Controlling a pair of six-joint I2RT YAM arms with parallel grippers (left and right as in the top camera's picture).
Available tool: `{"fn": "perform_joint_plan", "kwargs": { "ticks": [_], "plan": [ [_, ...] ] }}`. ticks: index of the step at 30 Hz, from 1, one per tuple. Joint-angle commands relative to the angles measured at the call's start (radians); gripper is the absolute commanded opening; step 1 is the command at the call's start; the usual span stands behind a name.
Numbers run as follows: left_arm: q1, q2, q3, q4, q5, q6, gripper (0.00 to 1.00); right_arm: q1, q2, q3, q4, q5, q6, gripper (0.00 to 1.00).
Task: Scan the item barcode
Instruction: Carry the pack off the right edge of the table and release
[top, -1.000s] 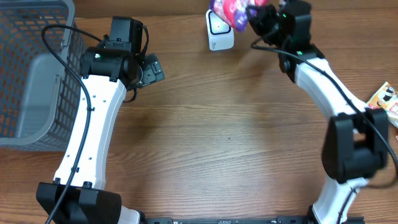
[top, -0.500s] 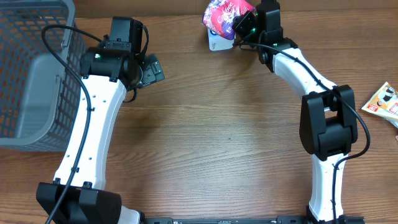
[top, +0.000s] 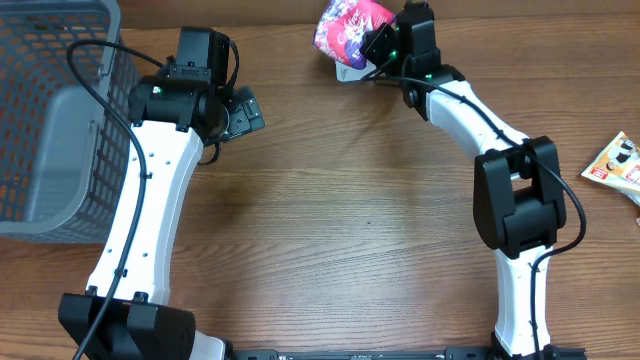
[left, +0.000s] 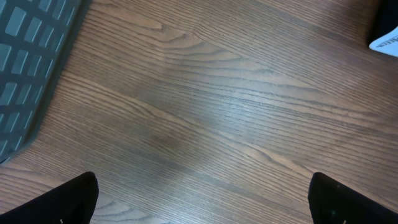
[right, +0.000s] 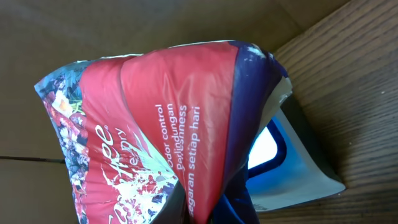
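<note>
At the top centre of the overhead view, the right pincer (top: 378, 42) is clamped tight on a red and purple packet (top: 347, 24). The packet hangs just above the white scanner (right: 298, 171) and hides most of it. In the right wrist view the packet covers the pincer's fingers, and its barcode cannot be made out. The left pincer (left: 202, 202) gapes wide and empty over the desk (left: 217, 112), only its tips showing in the lower corners.

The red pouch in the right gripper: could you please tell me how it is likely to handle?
Probably floppy: the pouch creases and folds where the right gripper pinches it. Likely light, since one pinch holds it over the scanner. Its glossy film may be slippery, so it could slide in the grip.
</note>
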Motion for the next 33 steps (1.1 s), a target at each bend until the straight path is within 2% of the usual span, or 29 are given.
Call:
{"fn": "perform_joint_plan", "kwargs": {
  "ticks": [1,6,13,20,28,33],
  "plan": [
    [0.004,0.006,0.005,0.001,-0.016,-0.021,1.0,-0.008,0.0,0.046,0.014,-0.007,-0.04,0.04],
    [0.004,0.006,0.005,0.001,-0.016,-0.021,1.0,-0.03,-0.04,0.058,0.002,-0.028,-0.109,0.04],
    [0.004,0.006,0.005,0.001,-0.016,-0.021,1.0,-0.153,-0.197,0.061,-0.148,-0.011,-0.116,0.04],
    [0.004,0.006,0.005,0.001,-0.016,-0.021,1.0,-0.419,-0.338,0.061,-0.454,0.029,-0.116,0.04],
    [0.004,0.006,0.005,0.001,-0.016,-0.021,1.0,-0.775,-0.339,0.059,-0.792,0.103,-0.12,0.04],
    [0.004,0.006,0.005,0.001,-0.016,-0.021,1.0,-0.917,-0.297,0.059,-0.847,0.111,-0.284,0.04]
  ]
}}
